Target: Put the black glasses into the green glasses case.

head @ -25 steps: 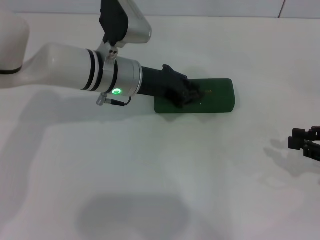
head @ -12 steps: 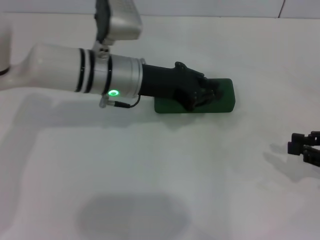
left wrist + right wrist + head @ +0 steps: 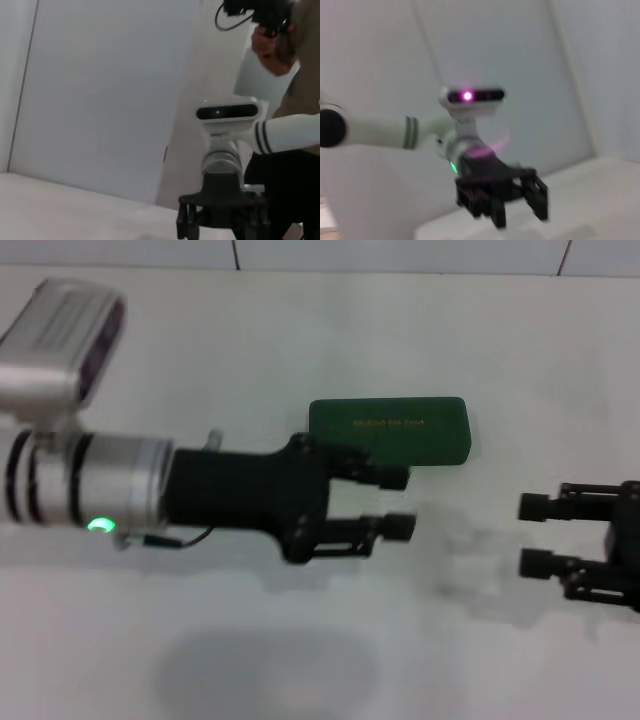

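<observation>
Fingers of the left gripper (image 3: 400,502) were seen spread apart and empty, two chunky black prongs with a clear gap between them, held above the pale surface (image 3: 300,660) nearer the robot than the case. Half a second earlier that gripper had been pressed down on the lid of the green glasses case (image 3: 390,430); it had since been drawn back toward the robot, and the lid was left uncovered and shut. From this it was judged that the case had just been closed and that the task was at or near its end. The black glasses were not visible in any view and were presumed to be shut inside, though this could not be confirmed.

Off to the robot's right, the right gripper (image 3: 537,536) had been brought further into view, its black fingers likewise parted and holding nothing.

Farther back, the case was seen as a dark green rounded rectangle, hard-shelled and smooth, with a short line of small gold lettering across the lid. It lay flat on the matte, off-white surface, just beyond the left gripper.
</observation>
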`<act>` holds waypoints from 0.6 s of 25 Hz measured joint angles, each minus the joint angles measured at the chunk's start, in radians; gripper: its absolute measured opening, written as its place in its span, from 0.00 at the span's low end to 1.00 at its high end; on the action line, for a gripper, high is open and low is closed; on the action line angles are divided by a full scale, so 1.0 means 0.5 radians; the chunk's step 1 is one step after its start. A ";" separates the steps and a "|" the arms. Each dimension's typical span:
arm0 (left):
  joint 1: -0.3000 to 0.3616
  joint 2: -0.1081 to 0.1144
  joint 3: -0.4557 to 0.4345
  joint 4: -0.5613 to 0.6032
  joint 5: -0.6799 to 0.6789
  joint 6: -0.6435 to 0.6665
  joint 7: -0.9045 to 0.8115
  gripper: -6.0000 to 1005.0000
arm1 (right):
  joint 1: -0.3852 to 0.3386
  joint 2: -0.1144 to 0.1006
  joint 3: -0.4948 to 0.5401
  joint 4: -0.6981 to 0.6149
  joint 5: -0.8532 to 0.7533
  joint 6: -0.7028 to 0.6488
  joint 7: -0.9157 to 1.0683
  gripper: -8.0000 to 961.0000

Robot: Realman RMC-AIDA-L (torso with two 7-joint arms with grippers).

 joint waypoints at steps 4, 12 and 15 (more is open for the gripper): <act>0.101 0.024 -0.096 -0.026 -0.004 0.136 0.034 0.52 | 0.051 0.000 -0.206 -0.012 0.147 -0.001 0.009 0.55; 0.209 0.043 -0.146 -0.028 -0.006 0.283 0.122 0.75 | 0.115 0.001 -0.335 -0.014 0.277 -0.023 0.017 0.83; 0.250 0.045 -0.201 -0.028 -0.008 0.285 0.160 0.76 | 0.120 0.000 -0.341 -0.015 0.298 -0.039 0.019 0.83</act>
